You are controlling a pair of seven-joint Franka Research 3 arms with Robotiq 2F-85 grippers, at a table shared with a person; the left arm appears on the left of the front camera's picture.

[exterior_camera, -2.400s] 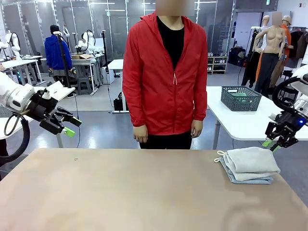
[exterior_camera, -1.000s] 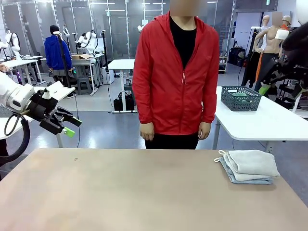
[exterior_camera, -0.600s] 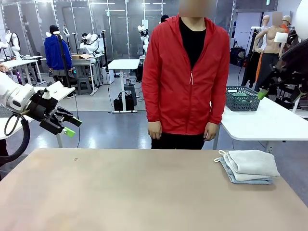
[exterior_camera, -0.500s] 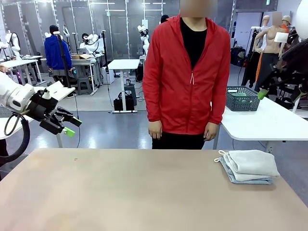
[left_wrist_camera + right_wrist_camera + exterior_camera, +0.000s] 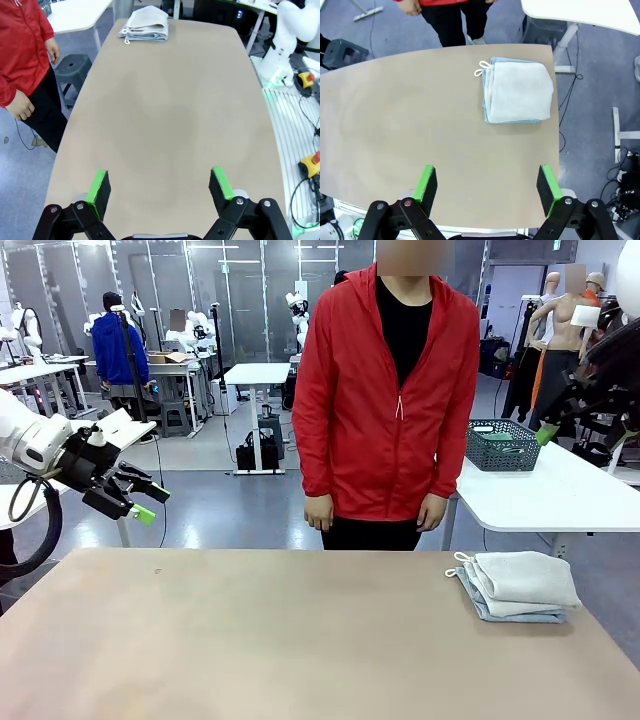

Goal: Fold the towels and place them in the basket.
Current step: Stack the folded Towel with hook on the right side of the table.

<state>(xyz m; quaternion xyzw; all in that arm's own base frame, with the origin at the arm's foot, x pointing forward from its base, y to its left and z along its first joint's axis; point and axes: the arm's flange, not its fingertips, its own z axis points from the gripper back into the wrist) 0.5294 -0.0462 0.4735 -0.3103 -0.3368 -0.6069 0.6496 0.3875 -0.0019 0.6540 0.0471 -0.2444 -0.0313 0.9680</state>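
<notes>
Both my pincers, left (image 5: 159,186) and right (image 5: 485,187), gape wide, holding nothing. Folded towels (image 5: 520,585) stacked at table's (image 5: 250,640) far right corner; basket (image 5: 504,444) on neighbouring white table (image 5: 560,490).

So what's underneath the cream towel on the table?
The pale blue-grey towel lies folded under the cream towel, its edges and white corner loop peeking out. Its middle is covered, so whether anything is tucked between them cannot be seen.

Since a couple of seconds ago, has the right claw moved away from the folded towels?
Yes. The right claw has risen from beside the folded towels to basket height.
</notes>
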